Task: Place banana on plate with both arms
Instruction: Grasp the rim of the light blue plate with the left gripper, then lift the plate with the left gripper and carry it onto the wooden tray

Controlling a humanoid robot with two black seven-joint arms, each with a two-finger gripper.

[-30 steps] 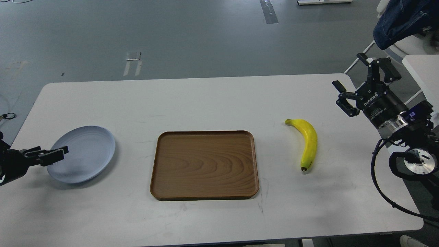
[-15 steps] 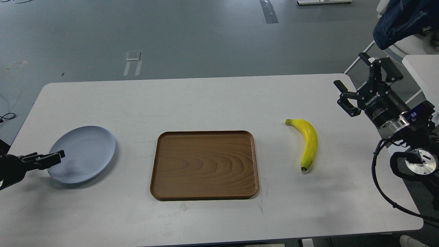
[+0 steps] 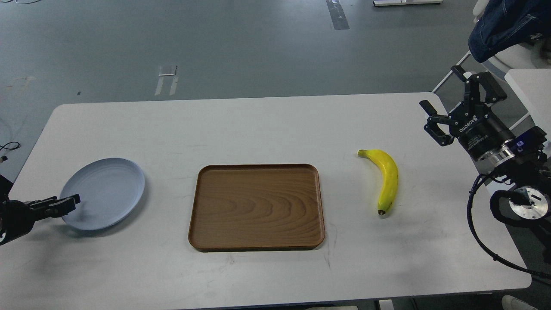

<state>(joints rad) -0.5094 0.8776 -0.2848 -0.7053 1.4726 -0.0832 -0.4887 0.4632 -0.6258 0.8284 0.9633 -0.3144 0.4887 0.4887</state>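
The yellow banana (image 3: pixel 387 178) lies on the white table (image 3: pixel 258 125), right of the wooden tray, dark tip toward me. The pale blue-grey plate (image 3: pixel 105 191) lies at the table's left. My left gripper (image 3: pixel 71 201) reaches in low from the left, its tips over the plate's near-left rim. Its dark fingers overlap, so I cannot tell whether they hold the rim. My right gripper (image 3: pixel 440 88) hangs open and empty above the table's right edge, up and to the right of the banana.
A rectangular brown wooden tray (image 3: pixel 256 206) sits in the middle, between plate and banana. A white chair with blue cloth (image 3: pixel 508 21) and another white table (image 3: pixel 531 90) stand at the far right, behind my right arm.
My left gripper has moved slightly lower, its tips still over the plate's near-left rim. The plate and banana have not moved. My right gripper has barely moved.
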